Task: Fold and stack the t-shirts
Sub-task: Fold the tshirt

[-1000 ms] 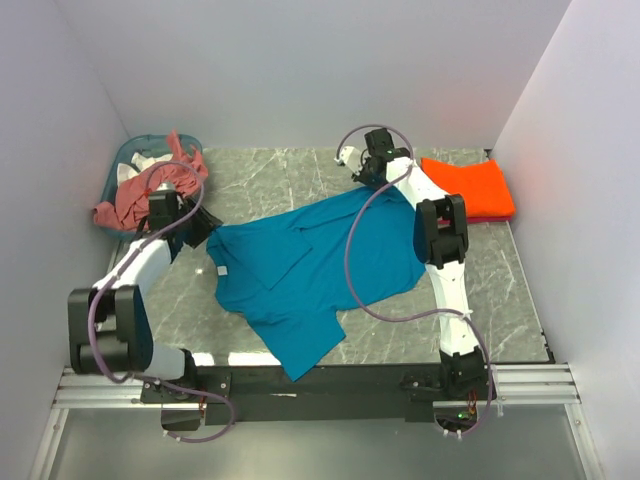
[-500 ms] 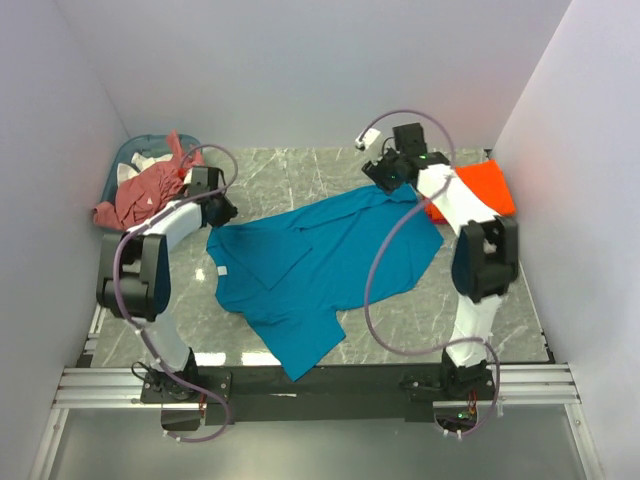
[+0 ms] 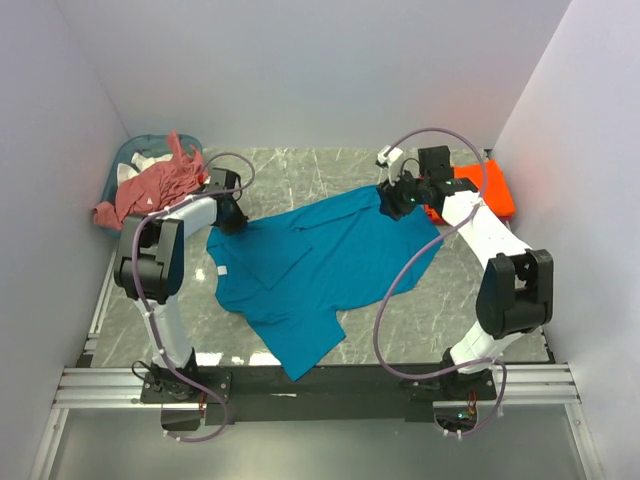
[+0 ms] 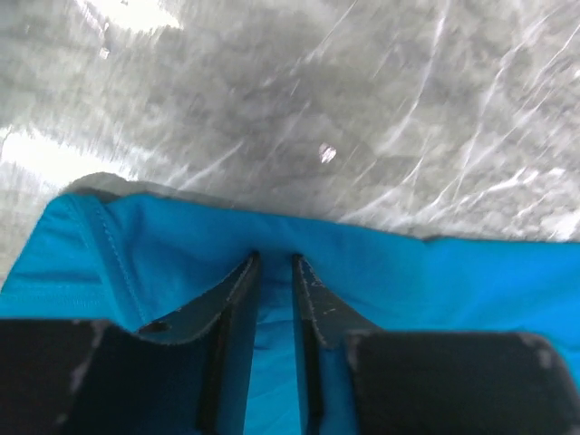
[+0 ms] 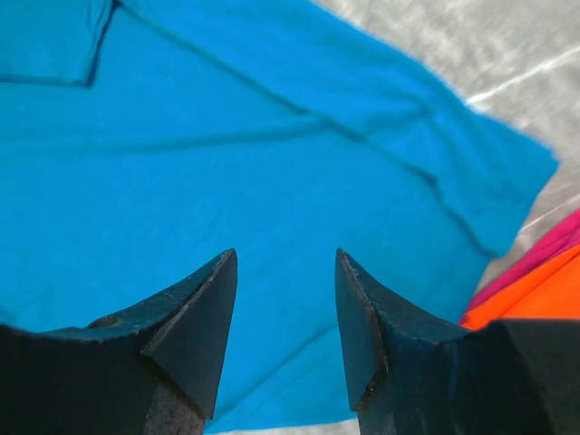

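Observation:
The teal-blue t-shirt (image 3: 310, 265) lies spread and rumpled on the marble table, its white neck tag (image 3: 222, 270) at the left. My left gripper (image 3: 228, 215) is at the shirt's far-left corner, its jaws nearly together with the blue cloth (image 4: 181, 254) between them (image 4: 274, 263). My right gripper (image 3: 395, 200) hovers open over the shirt's far-right part (image 5: 272, 163), with nothing between its jaws (image 5: 285, 258). The orange t-shirt (image 3: 490, 190) lies folded at the back right and also shows in the right wrist view (image 5: 535, 294). The salmon-pink t-shirt (image 3: 150, 185) hangs out of the basket.
A teal plastic basket (image 3: 125, 155) stands in the back-left corner, with white cloth inside. White walls close in the table on three sides. Bare marble (image 3: 290, 170) shows behind the blue shirt and at the front right (image 3: 470, 300).
My left gripper has swung right and down to the shirt's far-left corner. My right arm has swung right and its gripper has risen over the shirt's far-right part, which now lies spread further right.

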